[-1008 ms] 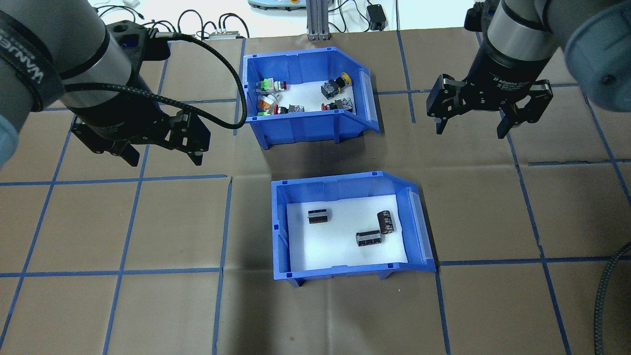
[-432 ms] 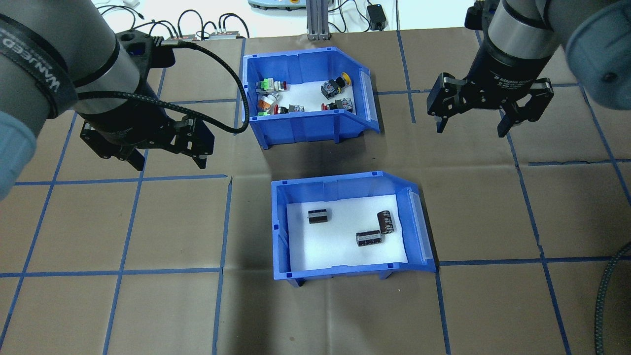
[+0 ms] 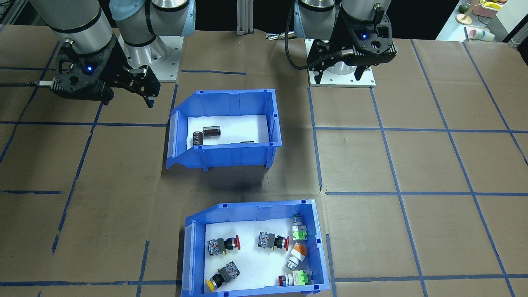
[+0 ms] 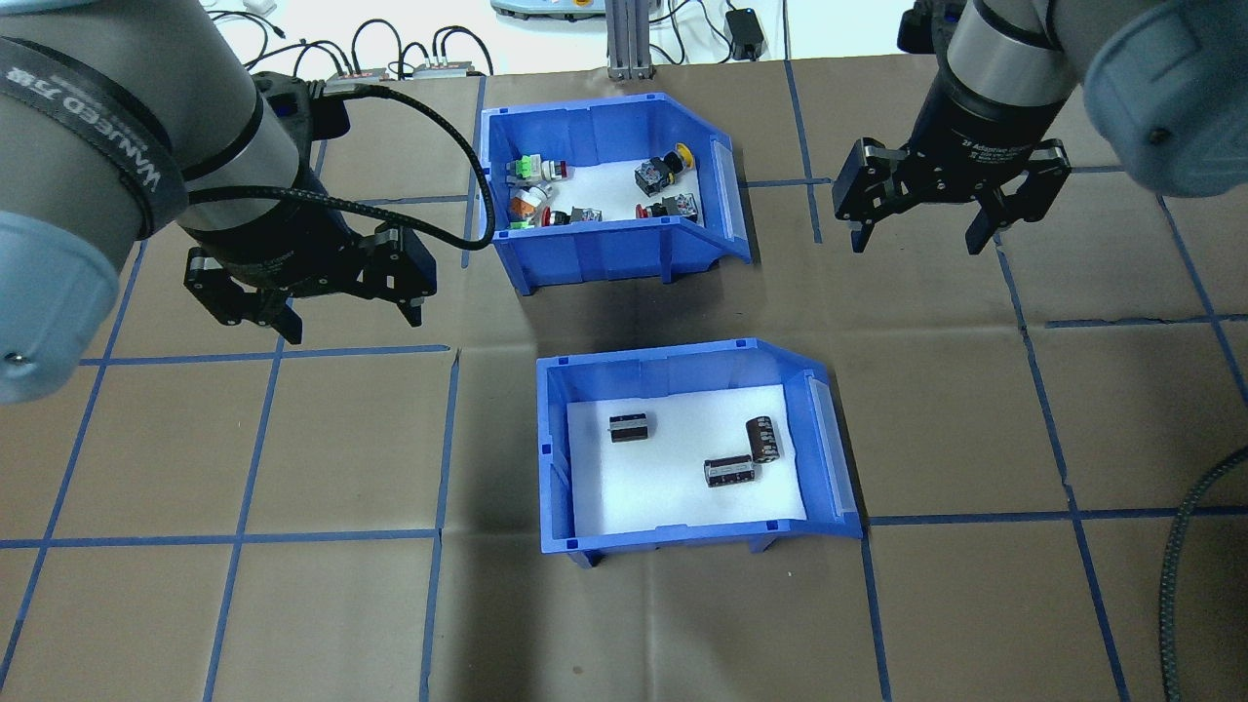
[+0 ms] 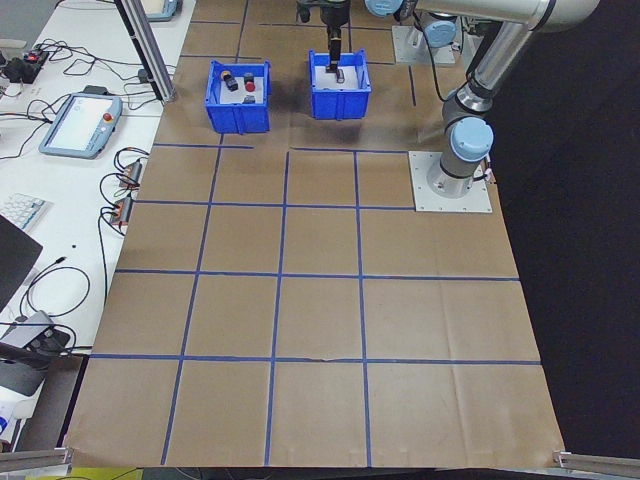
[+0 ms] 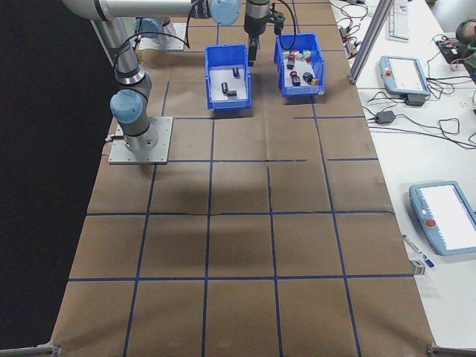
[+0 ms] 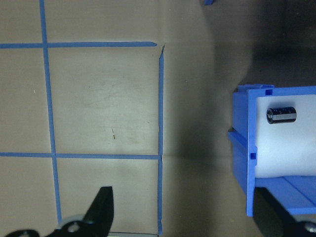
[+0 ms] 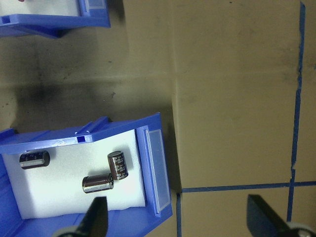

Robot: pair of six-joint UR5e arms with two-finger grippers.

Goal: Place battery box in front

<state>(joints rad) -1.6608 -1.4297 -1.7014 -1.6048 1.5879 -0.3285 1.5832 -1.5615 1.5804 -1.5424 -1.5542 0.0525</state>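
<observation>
In the overhead view we see the battery box (image 4: 682, 448) sitting on the tabletop (image 4: 292, 604) near the centre, its three dark cylinders (image 4: 632, 427) lying on the white foam. The switch bin (image 4: 609, 185) stands at its 12 o'clock, apart from it. Our left claw (image 4: 346, 317) hangs above the tabletop at the battery box's 10 o'clock, released and holding nothing. Our right claw (image 4: 916, 234) hangs at the box's 2 o'clock, likewise spread wide and empty. Neither claw touches either bin.
</observation>
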